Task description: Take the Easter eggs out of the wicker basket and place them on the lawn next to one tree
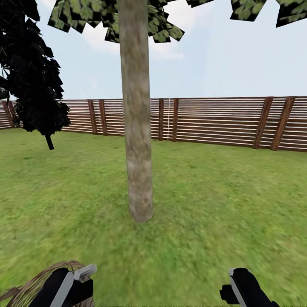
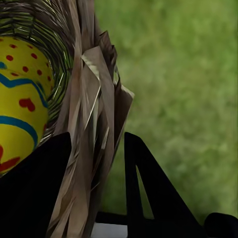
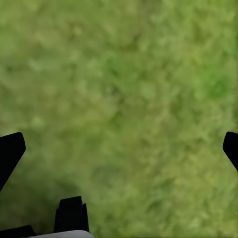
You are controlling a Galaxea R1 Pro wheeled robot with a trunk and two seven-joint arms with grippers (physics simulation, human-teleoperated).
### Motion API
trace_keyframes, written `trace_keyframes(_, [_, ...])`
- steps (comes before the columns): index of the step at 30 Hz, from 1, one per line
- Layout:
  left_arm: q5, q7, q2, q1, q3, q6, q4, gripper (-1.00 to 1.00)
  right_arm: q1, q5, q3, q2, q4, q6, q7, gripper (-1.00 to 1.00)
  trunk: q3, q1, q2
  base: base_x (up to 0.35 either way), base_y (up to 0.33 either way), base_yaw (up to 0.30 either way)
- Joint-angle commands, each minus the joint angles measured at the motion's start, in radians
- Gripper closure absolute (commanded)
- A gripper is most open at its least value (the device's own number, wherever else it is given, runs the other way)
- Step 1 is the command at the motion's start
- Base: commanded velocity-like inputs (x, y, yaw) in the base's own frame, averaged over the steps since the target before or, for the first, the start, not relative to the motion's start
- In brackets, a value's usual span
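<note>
The wicker basket (image 1: 38, 279) sits at the bottom left of the head view, under my left gripper (image 1: 83, 275). In the left wrist view, the basket's wall (image 2: 94, 99) stands between the two black fingers of my left gripper (image 2: 94, 163), which is shut on the rim. One finger is inside and one outside. A yellow Easter egg (image 2: 20, 99) with blue zigzags and red dots lies inside the basket. The tree (image 1: 136, 128) rises straight ahead on the lawn (image 1: 213, 204). My right gripper (image 1: 236, 277) hangs open over bare grass, its fingers (image 3: 12, 148) spread wide.
A brown slatted fence (image 1: 213, 121) closes the garden behind the tree. A dark leafy tree (image 1: 34, 85) stands at the far left. Open grass stretches on both sides of the trunk and between it and me.
</note>
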Motion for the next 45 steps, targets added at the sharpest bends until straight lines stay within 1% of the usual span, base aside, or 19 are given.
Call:
trace_keyframes(1, [0.001,0.010,0.000,-0.001,0.000,0.004,-0.001,1.00,-0.001,0.004,0.000,0.000,-0.001,0.004,0.001,-1.00,-0.004,0.004,-0.008,0.000,0.000,0.000])
trace_keyframes(32, [0.001,0.010,-0.001,-0.001,0.000,0.004,-0.001,1.00,-0.001,0.007,0.003,0.003,0.001,0.004,-0.001,-1.00,-0.101,0.123,-0.225,0.000,0.000,0.000])
trace_keyframes(42, [0.003,0.009,-0.001,-0.001,0.000,0.005,-0.001,1.00,-0.001,0.006,0.003,0.003,0.001,0.004,-0.001,-1.00,-0.101,0.123,-0.225,0.000,0.000,0.000])
trace_keyframes(43, [0.003,0.009,-0.001,-0.001,0.001,0.005,-0.001,-1.00,-0.001,0.006,0.003,0.003,0.001,0.004,-0.001,-1.00,-0.101,0.123,-0.225,0.000,0.000,0.000])
trace_keyframes(45, [0.002,0.010,-0.001,-0.001,0.001,0.004,-0.001,-1.00,-0.001,0.006,0.003,0.003,0.001,0.004,-0.001,-1.00,-0.101,0.123,-0.225,0.000,0.000,0.000])
